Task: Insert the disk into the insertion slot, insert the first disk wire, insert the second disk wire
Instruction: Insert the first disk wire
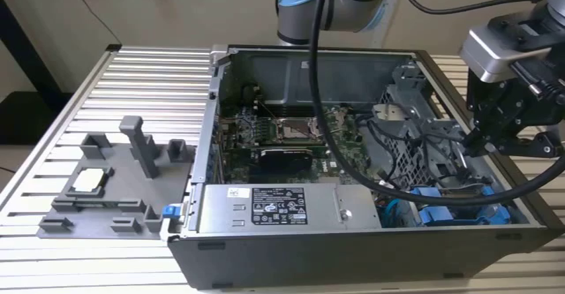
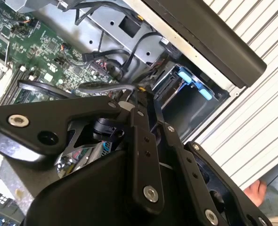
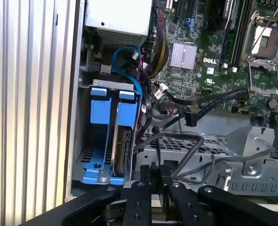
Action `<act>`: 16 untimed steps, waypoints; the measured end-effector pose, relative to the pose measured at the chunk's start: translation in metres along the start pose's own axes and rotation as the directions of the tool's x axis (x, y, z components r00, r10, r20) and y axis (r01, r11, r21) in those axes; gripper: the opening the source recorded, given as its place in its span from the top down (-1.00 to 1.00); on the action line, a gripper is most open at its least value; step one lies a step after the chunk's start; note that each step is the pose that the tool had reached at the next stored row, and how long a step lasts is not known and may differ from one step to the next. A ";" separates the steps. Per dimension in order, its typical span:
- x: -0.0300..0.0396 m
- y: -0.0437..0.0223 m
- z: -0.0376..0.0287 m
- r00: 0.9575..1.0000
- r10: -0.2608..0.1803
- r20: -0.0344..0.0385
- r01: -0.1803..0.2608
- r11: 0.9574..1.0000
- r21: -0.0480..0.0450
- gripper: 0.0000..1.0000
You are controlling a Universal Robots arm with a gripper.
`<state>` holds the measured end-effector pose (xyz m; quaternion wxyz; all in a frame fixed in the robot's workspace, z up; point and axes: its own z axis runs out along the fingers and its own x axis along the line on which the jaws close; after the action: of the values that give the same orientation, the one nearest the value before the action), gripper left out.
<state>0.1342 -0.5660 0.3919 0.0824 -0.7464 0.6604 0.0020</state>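
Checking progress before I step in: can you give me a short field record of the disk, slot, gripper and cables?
disk: in its blue carrier, sitting inside the insertion slot
gripper: over the grey drive cage, near the slot
black cables: lying loose across the cage
computer case: open, on the slatted table

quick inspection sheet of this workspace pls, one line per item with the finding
surface: ribbed metal table carrying an open computer case
job's things: disk in its blue carrier sits inside the insertion slot
clutter: grey fixture on the table, on the exterior view's left of the case
grippers: hand low over the drive cage
cables: black wires lie loose across the cage, near the hand
surroundings: robot arm behind the case, plain wall
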 end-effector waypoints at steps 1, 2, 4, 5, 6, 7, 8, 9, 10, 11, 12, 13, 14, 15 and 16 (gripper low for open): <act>0.0002 -0.0005 0.0003 1.000 -0.001 -0.008 0.001 1.000 -0.002 0.62; 0.0003 -0.0012 0.0007 1.000 -0.001 -0.016 0.001 1.000 -0.003 0.62; 0.0006 -0.0030 0.0014 1.000 -0.002 -0.030 0.002 1.000 -0.006 0.62; 0.0008 -0.0040 0.0020 0.999 -0.003 -0.033 0.002 1.000 -0.009 0.62; 0.0010 -0.0055 0.0023 0.999 -0.002 -0.037 0.002 1.000 -0.015 0.62; 0.0012 -0.0071 0.0026 0.999 -0.002 -0.039 0.001 1.000 -0.024 0.62; 0.0014 -0.0086 0.0029 0.999 -0.001 -0.040 0.000 0.999 -0.033 0.62; 0.0015 -0.0099 0.0033 0.999 -0.001 -0.041 -0.001 0.999 -0.044 0.62; 0.0016 -0.0111 0.0036 0.999 0.000 -0.041 -0.002 0.998 -0.056 0.62; 0.0017 -0.0125 0.0040 0.999 0.001 -0.041 -0.004 0.998 -0.068 0.62; 0.0018 -0.0138 0.0044 0.999 0.002 -0.041 -0.005 0.997 -0.079 0.62; 0.0019 -0.0149 0.0052 0.999 0.002 -0.040 -0.006 0.996 -0.086 0.62; 0.0019 -0.0150 0.0065 0.999 0.004 -0.040 -0.007 0.996 -0.089 0.62; 0.0020 -0.0147 0.0079 0.999 0.011 -0.041 -0.014 0.996 -0.089 0.62; 0.0022 -0.0146 0.0093 0.999 0.021 -0.042 -0.025 0.996 -0.088 0.62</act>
<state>0.1499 -0.5653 0.3843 0.0355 -0.7415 0.6698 0.0171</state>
